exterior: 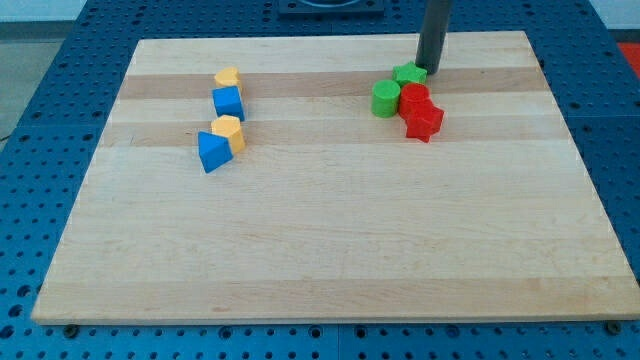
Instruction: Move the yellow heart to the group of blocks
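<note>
Yellow heart (227, 76) is noted at the table's (330, 260) ten o'clock, touching a blue cube (229, 102) at its six. No claw is fitted; my tip (431, 69) stands beside the green star (409, 74) in the one o'clock cluster, nearly touching it. The tip should be brought round to the heart's nine o'clock side and pushed towards three. Heart's point and long axis cannot be made out.

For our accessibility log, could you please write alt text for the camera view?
My tip rests beside a green block in the green-and-red cluster at the board's upper right. The yellow heart sits upper left above a blue cube.
</note>
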Action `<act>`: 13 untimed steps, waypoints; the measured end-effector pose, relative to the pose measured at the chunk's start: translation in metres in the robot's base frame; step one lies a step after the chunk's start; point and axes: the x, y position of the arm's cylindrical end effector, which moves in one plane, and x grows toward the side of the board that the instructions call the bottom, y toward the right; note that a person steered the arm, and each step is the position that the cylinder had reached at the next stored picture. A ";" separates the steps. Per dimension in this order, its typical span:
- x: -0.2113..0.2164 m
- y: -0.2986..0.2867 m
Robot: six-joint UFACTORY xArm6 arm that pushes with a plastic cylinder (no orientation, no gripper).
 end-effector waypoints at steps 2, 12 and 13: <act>-0.043 -0.129; 0.059 -0.209; 0.082 -0.209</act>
